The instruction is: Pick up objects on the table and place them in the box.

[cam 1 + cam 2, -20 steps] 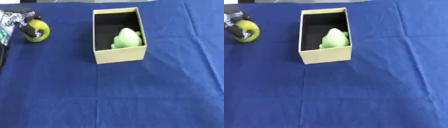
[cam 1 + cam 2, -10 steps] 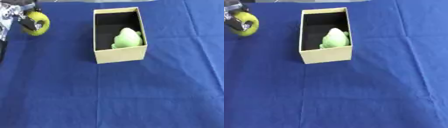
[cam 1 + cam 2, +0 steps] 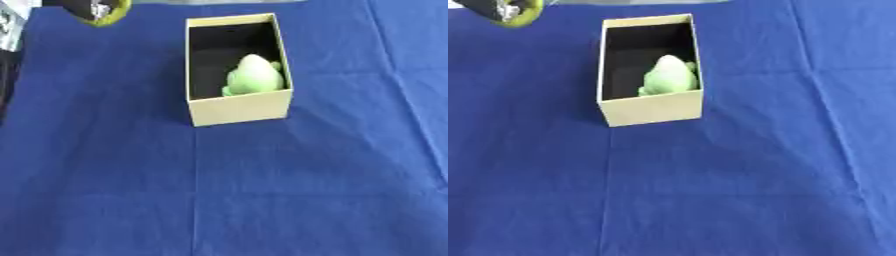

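Observation:
A cream cardboard box [image 3: 238, 108] with a dark inside stands open on the blue tablecloth, left of centre at the back. A pale green rounded object [image 3: 255, 75] lies inside it, against the near wall. My left hand [image 3: 88, 6] shows at the top left edge, raised above the cloth and left of the box. Its fingers are curled round a yellow-green round object [image 3: 112, 15], of which only the lower part shows. The same object [image 3: 525, 15] appears in the right eye view. My right hand is out of sight.
The blue cloth [image 3: 262, 190] covers the whole table, with fold creases running across it. A dark strip and a pale part [image 3: 9, 30] lie along the left edge of the left eye view.
My left hand has carried the yellow-green object up and to the right, toward the box's far left corner. The box and the green object inside stayed put.

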